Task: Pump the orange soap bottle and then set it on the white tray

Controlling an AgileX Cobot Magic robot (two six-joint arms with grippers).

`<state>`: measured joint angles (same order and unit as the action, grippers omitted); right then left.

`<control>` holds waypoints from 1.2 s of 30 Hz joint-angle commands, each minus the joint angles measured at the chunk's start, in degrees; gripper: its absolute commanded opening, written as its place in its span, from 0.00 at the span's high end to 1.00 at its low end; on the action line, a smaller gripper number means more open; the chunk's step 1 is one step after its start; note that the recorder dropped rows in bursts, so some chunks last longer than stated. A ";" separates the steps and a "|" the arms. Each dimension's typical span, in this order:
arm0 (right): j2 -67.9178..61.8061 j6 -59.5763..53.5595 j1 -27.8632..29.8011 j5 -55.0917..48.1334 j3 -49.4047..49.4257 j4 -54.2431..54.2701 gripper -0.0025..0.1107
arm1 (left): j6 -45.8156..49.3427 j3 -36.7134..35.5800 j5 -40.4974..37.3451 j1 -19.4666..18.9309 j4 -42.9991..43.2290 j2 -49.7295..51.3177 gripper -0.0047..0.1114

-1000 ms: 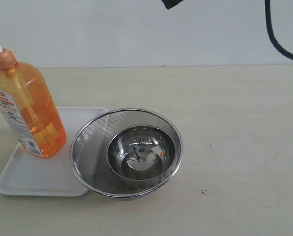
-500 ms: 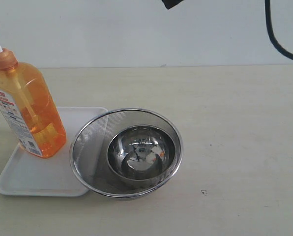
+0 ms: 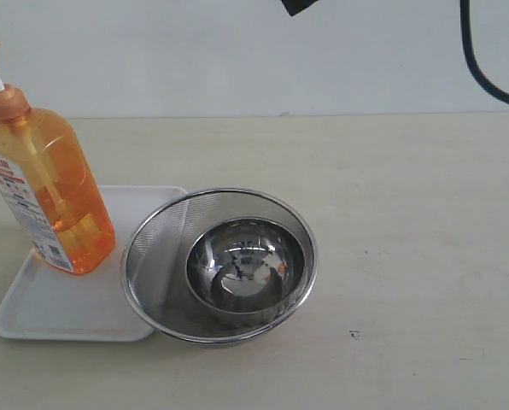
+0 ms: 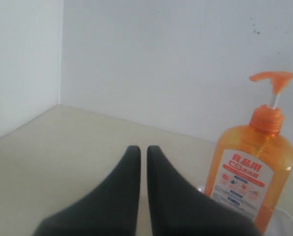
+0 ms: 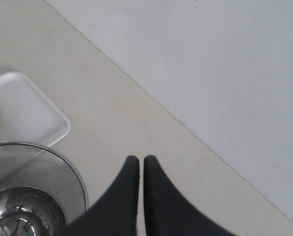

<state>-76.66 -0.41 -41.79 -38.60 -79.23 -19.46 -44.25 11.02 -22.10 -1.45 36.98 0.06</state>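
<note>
Bearing orange soap bottle (image 3: 54, 196), white tray (image 3: 58, 312), bowl (image 3: 242, 260) in strainer (image 3: 152, 248), left gripper (image 4: 139, 150) and right gripper (image 5: 140, 160) closed

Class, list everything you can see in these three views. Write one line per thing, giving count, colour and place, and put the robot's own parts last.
orange soap bottle: one, translucent orange with a white label, standing upright on the tray at the table's left
white tray: one, white, flat on the table at the left
mesh strainer: one, steel, right beside the tray, its rim overlapping the tray's edge in the exterior view
steel bowl: one, shiny steel, inside the strainer
table: one, pale beige, under everything
wall: white, behind the table
cable: one, black, upper right against the wall
left tool: one, black, shut, empty
right tool: one, black, shut, empty
</note>
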 commanded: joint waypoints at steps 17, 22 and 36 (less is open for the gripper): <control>0.61 0.02 0.14 0.25 0.26 -0.42 0.98 | -0.53 -11.02 25.15 -0.16 -0.06 -0.06 0.92; 0.61 0.02 0.14 0.25 0.26 -0.42 0.98 | -3.32 -11.02 25.27 -0.16 -0.06 -0.06 0.92; 0.61 0.02 0.14 0.25 0.26 -0.42 0.98 | 3.06 -11.02 33.63 -0.16 -3.30 -0.06 0.92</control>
<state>-76.66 -0.41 -41.79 -38.60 -79.23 -19.46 -46.82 0.17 12.44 -1.58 36.61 0.06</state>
